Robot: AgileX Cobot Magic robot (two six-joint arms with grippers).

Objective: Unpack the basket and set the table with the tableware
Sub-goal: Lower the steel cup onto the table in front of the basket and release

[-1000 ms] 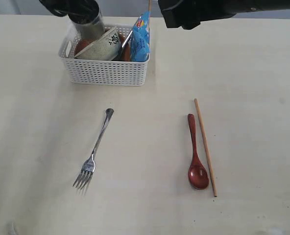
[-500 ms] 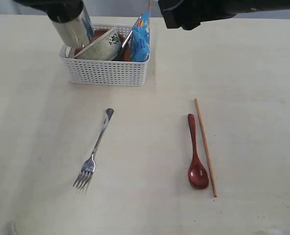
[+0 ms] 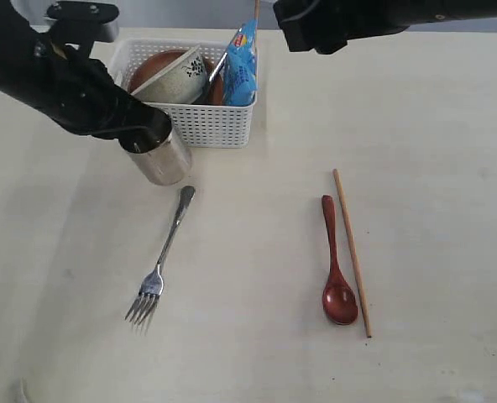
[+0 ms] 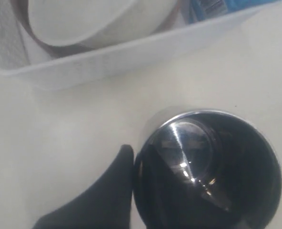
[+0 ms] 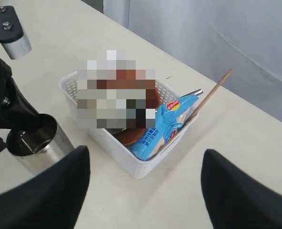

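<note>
My left gripper (image 3: 145, 137) is shut on the rim of the shiny steel cup (image 3: 163, 161), one finger (image 4: 113, 187) outside the wall and the other inside the cup (image 4: 208, 168). The cup sits low in front of the white basket (image 3: 200, 126), just beyond the fork's handle; whether it touches the table (image 3: 257, 361) I cannot tell. The basket holds the cream bowl (image 3: 177, 80), the reddish-brown plate (image 3: 150, 67), a steel knife (image 3: 217, 65) and a chopstick (image 3: 256, 10). On the table lie the fork (image 3: 160, 262), red spoon (image 3: 336, 269) and another chopstick (image 3: 351, 250). My right gripper (image 5: 146, 191) hovers open to the right of the basket.
A blue chip bag (image 3: 242, 63) stands in the basket's right end, also seen from the right wrist (image 5: 166, 125). The left arm (image 3: 47, 71) stretches over the table left of the basket. The right arm (image 3: 341, 21) hangs to the right of the basket.
My left gripper has carried the cup out from above the basket, down and forward to the table in front of the basket's left corner. The right arm has stayed put.
</note>
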